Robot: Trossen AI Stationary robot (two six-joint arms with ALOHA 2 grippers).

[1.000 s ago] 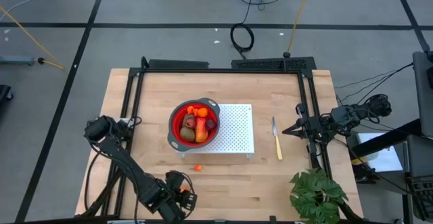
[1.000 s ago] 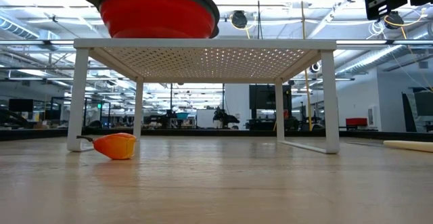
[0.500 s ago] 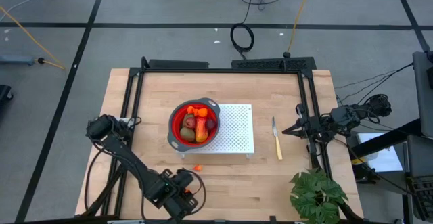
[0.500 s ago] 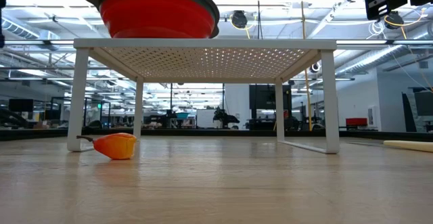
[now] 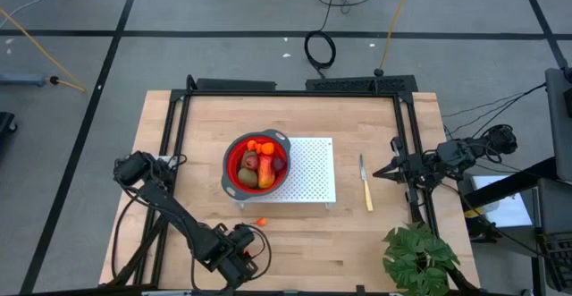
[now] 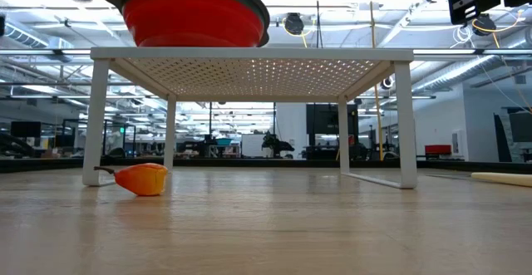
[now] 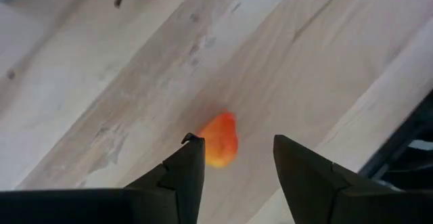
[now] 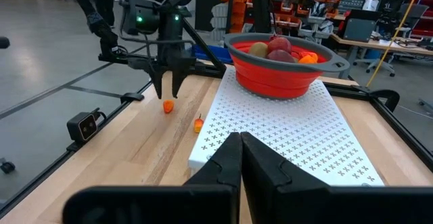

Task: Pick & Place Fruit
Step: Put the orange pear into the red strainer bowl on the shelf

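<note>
Left wrist view: unlabelled orange fruit (image 7: 220,139)

Even overhead light is washing the table (image 5: 357,117) from above; shadows under the arms are staying soft and faint. At table height, ceiling strip lights are blowing out behind the white rack (image 6: 249,59), glare is bleeding round the red bowl (image 6: 193,16), and the near wood is going soft. The left wrist view is looking slightly blurred, the orange piece (image 7: 220,139) casting a small soft shadow. In the right wrist view the near fingers are sitting dark and out of focus.
</note>
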